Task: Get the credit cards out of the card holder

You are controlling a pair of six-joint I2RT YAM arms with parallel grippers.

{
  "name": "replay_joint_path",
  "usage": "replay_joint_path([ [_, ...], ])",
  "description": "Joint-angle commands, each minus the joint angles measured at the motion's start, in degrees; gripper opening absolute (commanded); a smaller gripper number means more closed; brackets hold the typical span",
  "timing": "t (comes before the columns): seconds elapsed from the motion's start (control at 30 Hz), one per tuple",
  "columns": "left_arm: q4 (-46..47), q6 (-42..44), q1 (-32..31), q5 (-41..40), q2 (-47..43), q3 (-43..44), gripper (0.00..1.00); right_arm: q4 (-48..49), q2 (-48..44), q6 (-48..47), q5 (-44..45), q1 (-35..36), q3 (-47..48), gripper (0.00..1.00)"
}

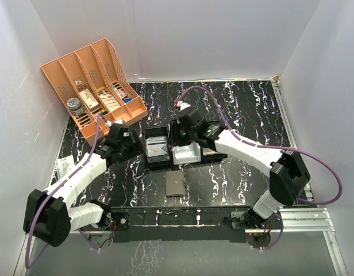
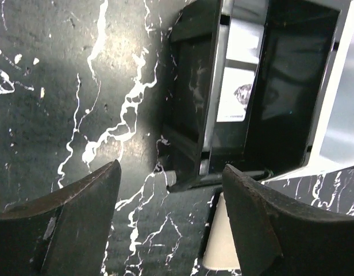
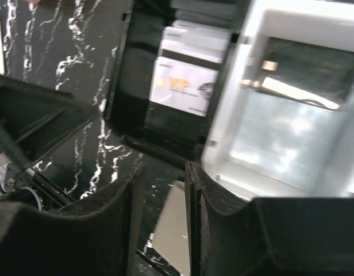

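The grey-brown card [image 1: 175,185] holder lies flat on the marble table in front of the trays; it also shows in the left wrist view [image 2: 223,253] and the right wrist view [image 3: 174,230]. Cards lie in the black tray [image 1: 143,150], the top one white with gold print [image 3: 183,80]. A shiny pale-blue panel [image 3: 280,132] in the white tray [image 3: 220,138] is the tray's own bottom; its far part is dark and blurred. My left gripper [image 1: 133,145] [image 2: 171,168] is wide open and empty beside the black tray's left end. My right gripper [image 1: 178,133] [image 3: 164,167] hovers over the trays, narrowly open, nothing between its jaws.
A peach rack [image 1: 96,80] with small labelled boxes stands at the back left. White walls close in the left, back and right. A metal rail [image 1: 303,215] runs along the near edge by the arm bases.
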Motion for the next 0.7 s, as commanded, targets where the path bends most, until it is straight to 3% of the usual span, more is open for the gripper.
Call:
replay_joint_path([
  [0.0, 4.7, 0.9, 3.1, 7.8, 2.1, 2.9, 0.69, 8.1, 2.7, 7.5, 6.3, 5.3, 3.1, 0.29],
  [0.13, 6.0, 2.6, 3.5, 12.2, 6.2, 4.9, 0.66, 10.4, 5.4, 9.6, 9.0, 8.6, 3.5, 0.25],
  [0.37, 3.5, 3.5, 5.5, 9.9, 10.5, 6.4, 0.48, 9.7, 11.7, 10.6, 10.7, 9.9, 5.1, 0.21],
  [0.67, 3.4, 5.4, 5.6, 10.2, 13.3, 6.1, 0.37, 5.2, 19.9, 9.1, 13.1, 11.4, 10.7, 0.19],
])
